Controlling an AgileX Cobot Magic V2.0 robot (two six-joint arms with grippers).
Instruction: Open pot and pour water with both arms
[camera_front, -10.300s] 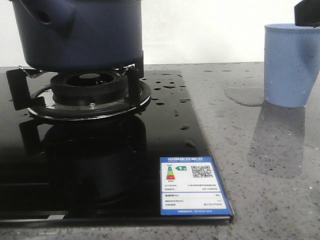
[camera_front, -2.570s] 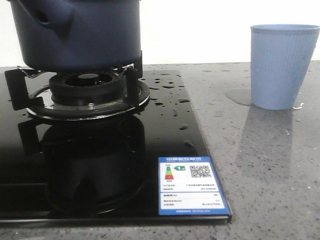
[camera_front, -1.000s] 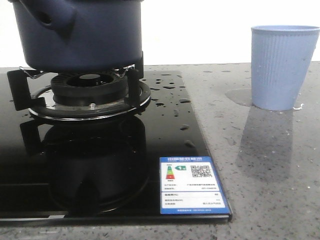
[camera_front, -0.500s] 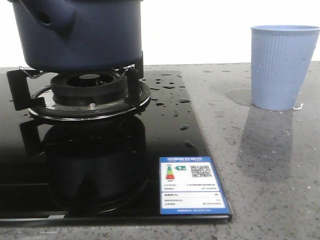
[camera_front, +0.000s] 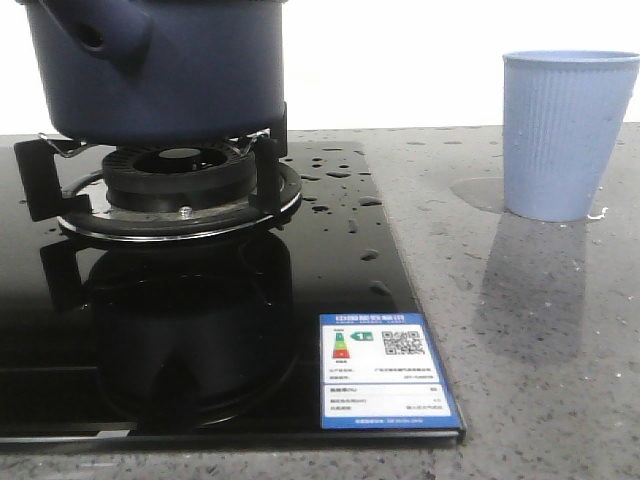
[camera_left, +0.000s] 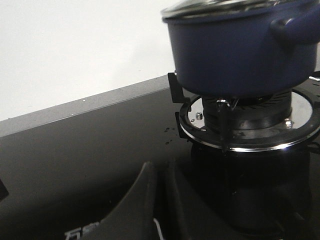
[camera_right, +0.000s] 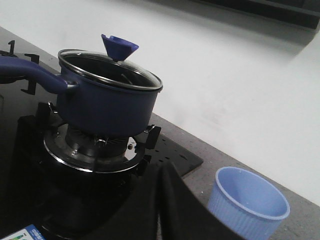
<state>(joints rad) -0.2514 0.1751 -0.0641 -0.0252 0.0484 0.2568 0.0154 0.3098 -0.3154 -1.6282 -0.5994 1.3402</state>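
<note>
Pot (camera_right: 107, 100) is sitting lidded on the burner (camera_right: 92, 147), ahead of both grippers, left (camera_left: 159, 172) and right (camera_right: 161, 172), whose fingers are pressing together, holding nothing, touching nothing.

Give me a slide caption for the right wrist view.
Lidded navy pot on gas burner, empty blue ribbed cup beside the stove.

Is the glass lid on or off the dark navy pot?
On. In the right wrist view the glass lid with its blue knob sits flat on the rim of the dark navy pot, which rests on the burner.
</note>
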